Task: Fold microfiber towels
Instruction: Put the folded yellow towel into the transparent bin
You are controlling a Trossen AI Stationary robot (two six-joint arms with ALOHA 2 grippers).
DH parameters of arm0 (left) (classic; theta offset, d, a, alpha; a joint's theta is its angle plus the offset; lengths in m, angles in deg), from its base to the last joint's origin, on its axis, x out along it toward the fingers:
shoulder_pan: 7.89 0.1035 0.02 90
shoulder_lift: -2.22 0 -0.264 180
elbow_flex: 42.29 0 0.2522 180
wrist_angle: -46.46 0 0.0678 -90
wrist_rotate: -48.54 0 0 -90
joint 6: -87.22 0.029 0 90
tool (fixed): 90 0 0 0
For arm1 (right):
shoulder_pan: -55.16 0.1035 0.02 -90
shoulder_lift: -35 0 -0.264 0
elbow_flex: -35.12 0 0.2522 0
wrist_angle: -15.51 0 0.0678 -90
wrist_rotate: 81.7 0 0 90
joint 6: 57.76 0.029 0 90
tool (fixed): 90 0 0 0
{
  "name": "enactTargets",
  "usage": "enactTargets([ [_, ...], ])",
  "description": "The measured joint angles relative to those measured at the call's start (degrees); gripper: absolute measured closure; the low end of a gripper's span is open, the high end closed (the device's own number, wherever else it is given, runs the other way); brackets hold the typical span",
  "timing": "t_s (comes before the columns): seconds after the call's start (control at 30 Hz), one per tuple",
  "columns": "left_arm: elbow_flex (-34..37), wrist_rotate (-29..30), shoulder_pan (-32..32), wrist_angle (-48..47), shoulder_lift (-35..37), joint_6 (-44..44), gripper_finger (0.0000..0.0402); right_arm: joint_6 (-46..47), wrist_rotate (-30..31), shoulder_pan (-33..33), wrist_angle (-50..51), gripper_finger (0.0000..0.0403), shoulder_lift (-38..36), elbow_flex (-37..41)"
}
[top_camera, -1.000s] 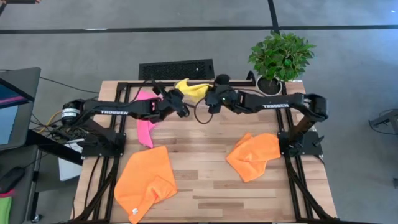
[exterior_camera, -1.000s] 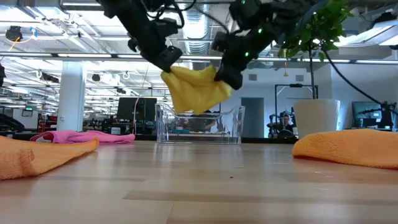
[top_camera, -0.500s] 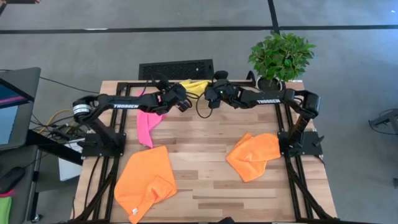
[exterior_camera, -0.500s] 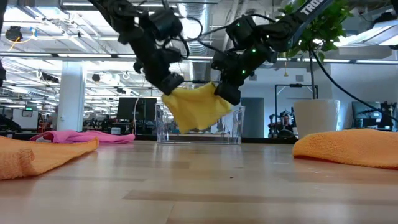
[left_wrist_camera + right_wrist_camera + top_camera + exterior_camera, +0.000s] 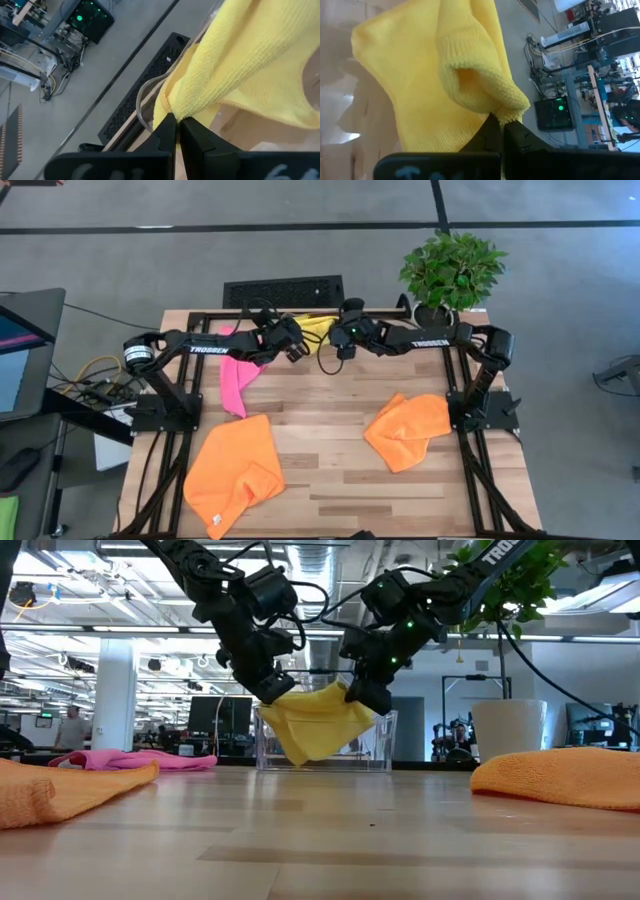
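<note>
Nearest the front edge lie two orange towels, one (image 5: 233,471) well in front of the left claw (image 5: 296,346) and one (image 5: 407,429) well in front of the right claw (image 5: 335,340), both flat on the table (image 5: 320,395). A pink towel (image 5: 236,375) lies just in front of and beside the left claw. Both claws are clenched on the yellow towel (image 5: 318,722), each pinching an upper corner, so it hangs between them, sagging into the clear bin (image 5: 380,747) directly below. A potted plant (image 5: 450,273) stands beyond the right claw.
</note>
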Motion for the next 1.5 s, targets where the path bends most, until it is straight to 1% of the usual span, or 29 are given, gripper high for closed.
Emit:
enactTargets([
  [0.17,-0.06,-0.09,0.0,-0.14,0.0,0.29,0.0401,0.01,-0.04,0.0,0.53,0.0391,0.0,0.0],
  [0.3,-0.07,-2.1,0.02,-0.2,0.0,0.19,0.0401,0.03,0.02,-0.02,0.57,0.0389,-0.02,-0.02],
  [0.4,-0.07,-3.65,0.02,-0.28,0.0,-0.65,0.0397,0.04,0.05,0.01,0.67,0.0377,-0.02,-0.02],
  [0.77,-0.09,-3.97,0.02,-0.28,0.0,-0.96,0.0399,0.05,0.24,0.58,0.66,0.0332,-0.07,-0.02],
  [0.9,-0.11,-4.37,0.02,-0.67,0.0,-1.03,0.04,0.05,0.26,1.12,0.67,0.0309,-0.09,-0.02],
  [1.1,-0.11,-4.41,0.02,-0.7,0.0,-1.03,0.04,-0.32,0.42,2.38,0.64,0.0258,-0.09,-0.04],
  [1.23,-0.11,-4.51,0.02,-0.7,0.0,-1.03,0.0401,-1.16,0.37,3.44,1.2,0.0237,-0.11,-0.09],
  [1.4,-0.11,-5.24,0.07,-0.66,0.0,-1.03,0.0401,-5.42,0.28,4.61,4.27,0.0231,-0.11,-0.09],
  [1.5,-0.11,-5.25,0.07,-0.66,0.0,-1.03,0.0401,-6.25,0.26,4.74,4.48,0.0246,-0.11,-0.09],
])
